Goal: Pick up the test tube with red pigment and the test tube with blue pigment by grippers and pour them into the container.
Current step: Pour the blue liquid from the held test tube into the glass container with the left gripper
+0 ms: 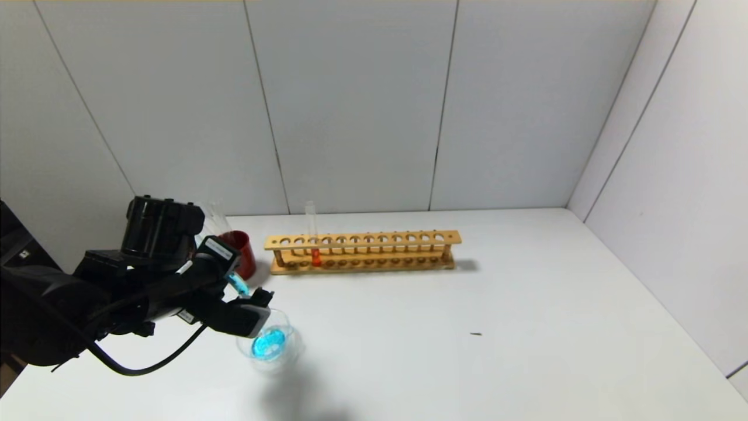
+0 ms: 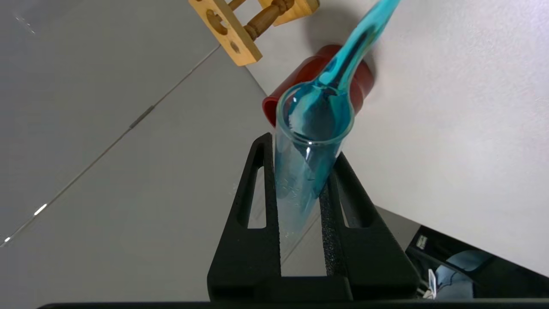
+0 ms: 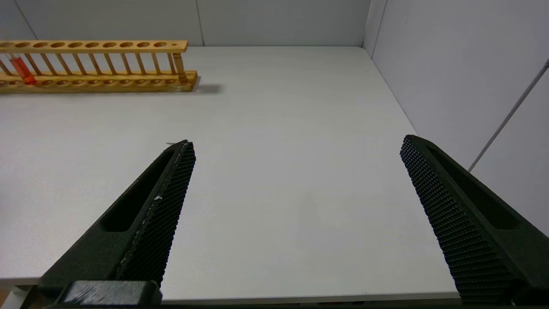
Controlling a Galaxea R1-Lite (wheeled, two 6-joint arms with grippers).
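My left gripper (image 1: 256, 304) is shut on the test tube with blue pigment (image 1: 237, 284) and holds it tilted, mouth down, over the container (image 1: 290, 323), a clear glass dish near the table's front left with a teal-blue pool in it. In the left wrist view the tube (image 2: 313, 141) sits between the black fingers of the left gripper (image 2: 300, 148), and a teal stream (image 2: 364, 34) runs from its mouth. The test tube with red pigment (image 1: 315, 257) stands upright in the wooden rack (image 1: 362, 240); it also shows in the right wrist view (image 3: 20, 68). My right gripper (image 3: 296, 143) is open and empty above the table's front right.
A dark red cup (image 1: 242, 251) with colourless tubes (image 1: 216, 216) stands behind the left gripper, left of the rack; it also shows in the left wrist view (image 2: 300, 77). The rack (image 3: 98, 45) runs along the back. Grey walls close the back and right.
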